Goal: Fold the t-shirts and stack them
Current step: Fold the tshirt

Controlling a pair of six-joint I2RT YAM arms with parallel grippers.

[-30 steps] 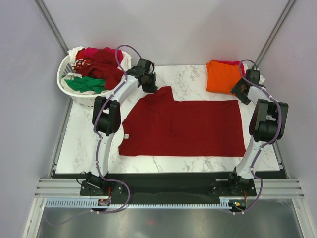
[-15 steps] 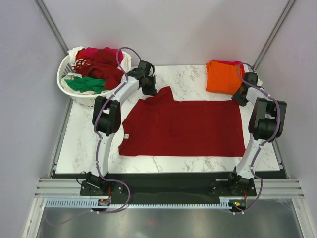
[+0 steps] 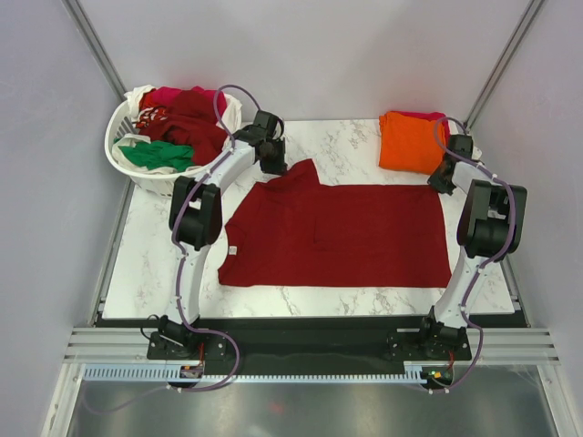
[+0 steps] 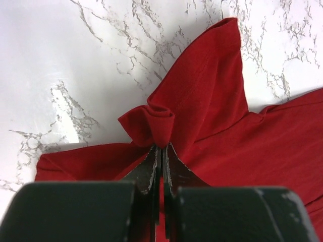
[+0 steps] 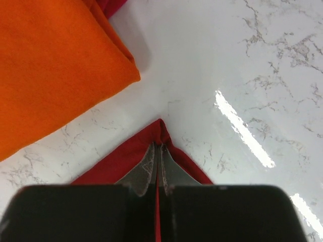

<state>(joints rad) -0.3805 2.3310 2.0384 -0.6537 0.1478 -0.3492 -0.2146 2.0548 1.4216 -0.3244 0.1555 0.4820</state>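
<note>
Your left gripper (image 4: 160, 147) and right gripper (image 5: 157, 146) each clamp a far corner of the dark red t-shirt (image 3: 337, 235), spread flat on the table (image 3: 355, 137), seemingly readying a fold, with the folded orange t-shirt (image 3: 408, 141) nearby.

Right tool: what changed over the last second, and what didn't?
The right tool shifted slightly and closed on the far right corner of the dark red t-shirt. The left tool stayed shut on its bunched far left edge; the folded orange t-shirt and the basket did not move.
</note>
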